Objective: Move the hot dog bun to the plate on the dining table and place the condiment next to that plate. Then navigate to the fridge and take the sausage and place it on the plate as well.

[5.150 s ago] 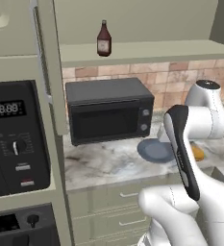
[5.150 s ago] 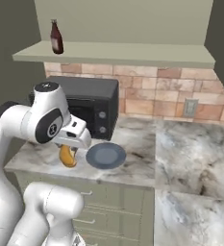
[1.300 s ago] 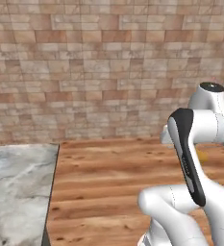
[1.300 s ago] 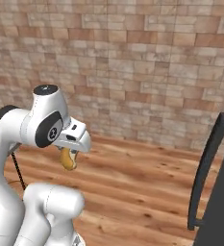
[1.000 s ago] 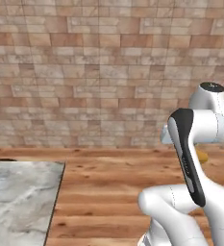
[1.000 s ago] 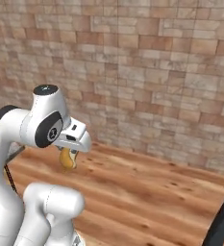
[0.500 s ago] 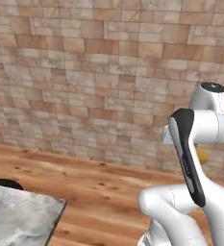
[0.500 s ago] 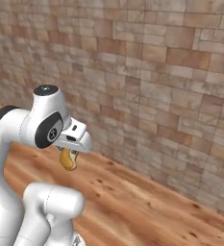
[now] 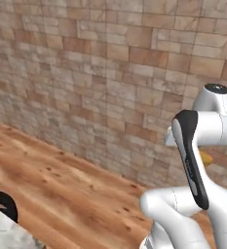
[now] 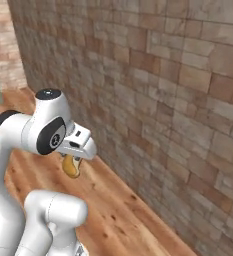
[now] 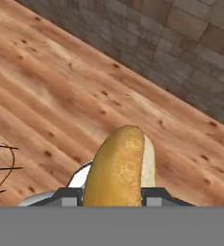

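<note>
Brick wall (image 9: 85, 73), wooden floor (image 11: 51, 91), gripper (image 11: 114, 194) holding bun (image 11: 118, 168).

Glossy white rounded arm (image 9: 210, 131); black joint bands; grey caps

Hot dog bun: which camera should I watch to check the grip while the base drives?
The hand view: the hot dog bun sits large and centred, clamped in the gripper. The right base view shows it small, hanging under the hand. The left base view shows just a yellow sliver behind the arm.
</note>
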